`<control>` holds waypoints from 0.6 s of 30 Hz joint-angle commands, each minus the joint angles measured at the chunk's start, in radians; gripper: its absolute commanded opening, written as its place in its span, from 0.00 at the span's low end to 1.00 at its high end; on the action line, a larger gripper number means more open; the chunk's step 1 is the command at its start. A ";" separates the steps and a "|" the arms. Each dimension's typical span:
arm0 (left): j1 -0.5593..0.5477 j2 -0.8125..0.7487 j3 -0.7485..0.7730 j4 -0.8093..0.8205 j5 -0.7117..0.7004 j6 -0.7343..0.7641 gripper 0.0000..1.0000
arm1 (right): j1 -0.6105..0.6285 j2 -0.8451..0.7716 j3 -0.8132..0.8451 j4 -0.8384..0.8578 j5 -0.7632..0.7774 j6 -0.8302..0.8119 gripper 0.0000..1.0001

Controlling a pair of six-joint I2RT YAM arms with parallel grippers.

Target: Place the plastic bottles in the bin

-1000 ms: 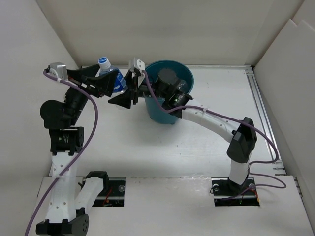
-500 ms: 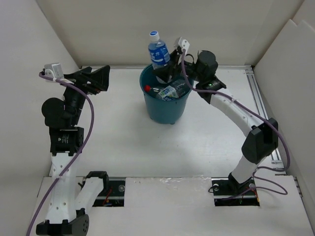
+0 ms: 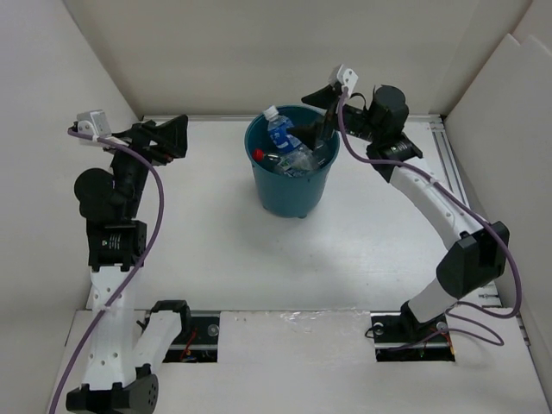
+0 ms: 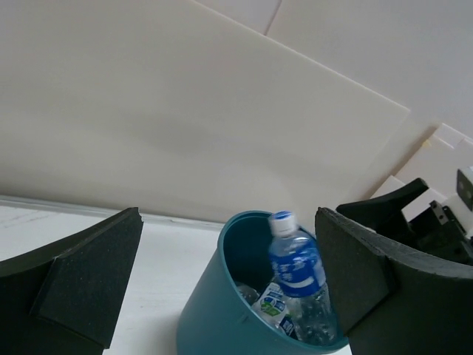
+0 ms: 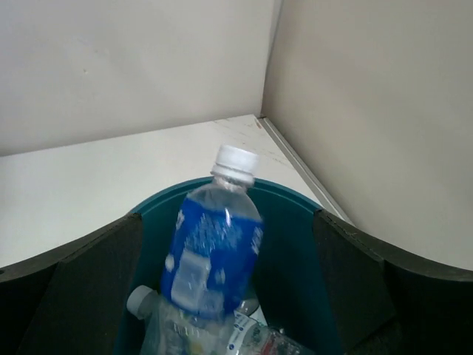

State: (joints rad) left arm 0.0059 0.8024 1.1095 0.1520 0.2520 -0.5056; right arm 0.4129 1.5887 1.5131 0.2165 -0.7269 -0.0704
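A blue-labelled bottle (image 3: 280, 132) is sitting inside the bin (image 3: 289, 197), cap end up. Its long axis is running close to upright but leaning, with the white cap pointing up and toward the far left part of the rim and poking just above it. Its lower end is resting down among the other bottles (image 3: 293, 162) that are lying in the bin, one of them with a red cap. In the right wrist view the blue-labelled bottle (image 5: 214, 248) is looking slightly blurred, its cap tipping a little to the right of its base, and a clear bottle with a white cap is lying beside its foot.

The right gripper (image 3: 312, 116) is hanging over the far right side of the bin's rim with its fingers (image 5: 74, 296) spread wide. The bottle is showing between them in that view, but below them and apart from both pads, so nothing is being gripped.

The left gripper (image 3: 172, 140) is hovering well to the left of the bin, above the table (image 3: 216, 250), facing it. Its fingers (image 4: 81, 288) are also spread wide and holding nothing; in its view the bin (image 4: 211, 310) and the blue-labelled bottle (image 4: 295, 270) are appearing in the gap, far off.

The bin is standing upright on the table near the back wall (image 3: 259, 52).
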 commanded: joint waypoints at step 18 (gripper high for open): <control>0.025 0.075 0.128 -0.209 -0.152 0.033 1.00 | 0.003 -0.386 0.131 -0.703 0.780 -0.474 1.00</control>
State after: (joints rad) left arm 0.0265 0.8734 1.1843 -0.0189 0.1574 -0.4934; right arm 0.3931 1.2919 1.6035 -0.3714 -0.1921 -0.4553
